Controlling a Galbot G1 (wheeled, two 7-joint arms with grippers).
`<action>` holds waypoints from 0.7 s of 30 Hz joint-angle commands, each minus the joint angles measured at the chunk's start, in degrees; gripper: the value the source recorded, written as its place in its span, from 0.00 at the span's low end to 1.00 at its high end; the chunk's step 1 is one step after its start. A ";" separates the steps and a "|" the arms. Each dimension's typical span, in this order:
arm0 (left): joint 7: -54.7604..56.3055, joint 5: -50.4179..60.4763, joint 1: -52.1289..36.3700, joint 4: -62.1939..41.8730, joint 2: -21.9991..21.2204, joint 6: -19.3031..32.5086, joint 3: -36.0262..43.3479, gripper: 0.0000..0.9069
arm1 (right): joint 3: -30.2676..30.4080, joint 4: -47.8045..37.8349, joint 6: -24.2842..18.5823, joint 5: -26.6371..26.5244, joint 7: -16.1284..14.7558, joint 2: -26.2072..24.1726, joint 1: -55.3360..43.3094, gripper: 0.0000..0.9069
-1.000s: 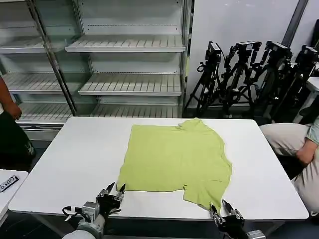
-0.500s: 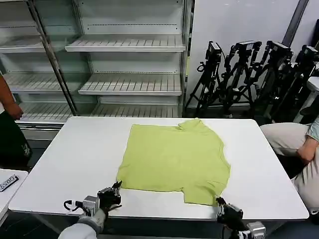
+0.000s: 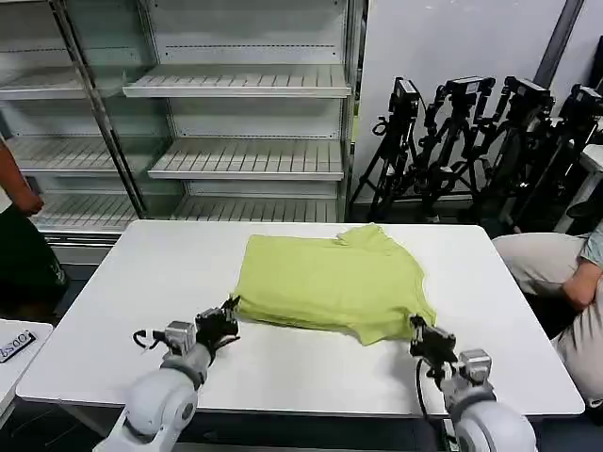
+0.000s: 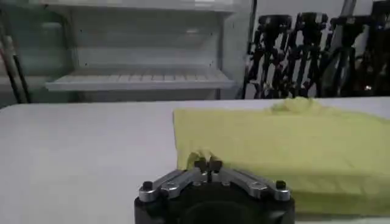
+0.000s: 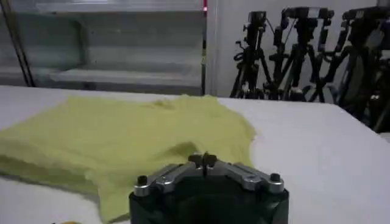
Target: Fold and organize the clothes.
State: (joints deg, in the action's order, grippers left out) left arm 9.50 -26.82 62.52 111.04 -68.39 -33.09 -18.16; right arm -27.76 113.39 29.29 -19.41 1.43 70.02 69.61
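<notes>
Shirt of thin lime-green fabric (image 3: pixel 330 282) lies mid white counter (image 3: pixel 141 282), my left claw (image 3: pixel 229 314) pinched shut on the lifted near hem corner and right claw on the lifted near sleeve, so I judge the first fold is only beginning.

Lit brightly and evenly from overhead, with no hard-edged shadows anywhere. Note the pale sheen across the white table (image 3: pixel 113 282) in the head view, strongest toward 9 o'clock. Observe a thin, soft shadow under the folded front edge of the shirt (image 3: pixel 330 282), toward 6 o'clock. Expect faint reflections on the glass of the shelving (image 3: pixel 236 85) at 11 o'clock. Read the tripods (image 3: pixel 471 141) at 2 o'clock as dark shapes against a bright wall. In the right wrist view, note a small red light (image 5: pixel 205 6) at 12 o'clock.
</notes>
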 commanded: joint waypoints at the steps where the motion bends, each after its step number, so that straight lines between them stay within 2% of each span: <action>1: -0.33 -0.95 -6.02 -4.93 -0.76 0.04 0.70 0.03 | 1.02 -6.06 1.10 -0.22 0.00 -0.44 -7.57 0.00; 10: -0.85 -0.54 -10.23 -11.23 -1.06 0.09 2.62 0.04 | 3.03 -10.77 0.54 1.09 -1.41 0.54 -10.52 0.00; 11: -0.86 -0.45 -10.50 -11.93 -1.13 0.09 2.70 0.17 | 3.09 -11.24 0.49 1.13 -1.51 0.64 -11.07 0.00; 12: -0.92 -0.42 -10.80 -12.57 -1.16 0.10 2.82 1.00 | 3.16 -11.58 0.47 1.13 -1.68 0.76 -11.54 0.13; 13: -1.32 -0.07 -11.10 -13.30 -1.14 0.09 2.95 1.00 | 3.33 -12.02 0.50 1.14 -1.71 0.91 -12.06 0.90; 14: -1.50 -0.01 -11.18 -13.52 -1.14 0.09 3.11 1.00 | 3.46 -12.26 0.50 1.17 -1.74 0.98 -12.23 1.00; 21: -1.49 1.22 -11.86 -15.60 -1.27 0.10 3.25 1.00 | 4.11 -15.40 -0.35 3.79 -1.44 1.99 -14.59 1.00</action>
State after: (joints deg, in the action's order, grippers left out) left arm 8.18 -26.20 52.61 98.82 -69.43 -33.02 -15.34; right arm -24.72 101.69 29.29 -16.75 0.35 71.35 58.27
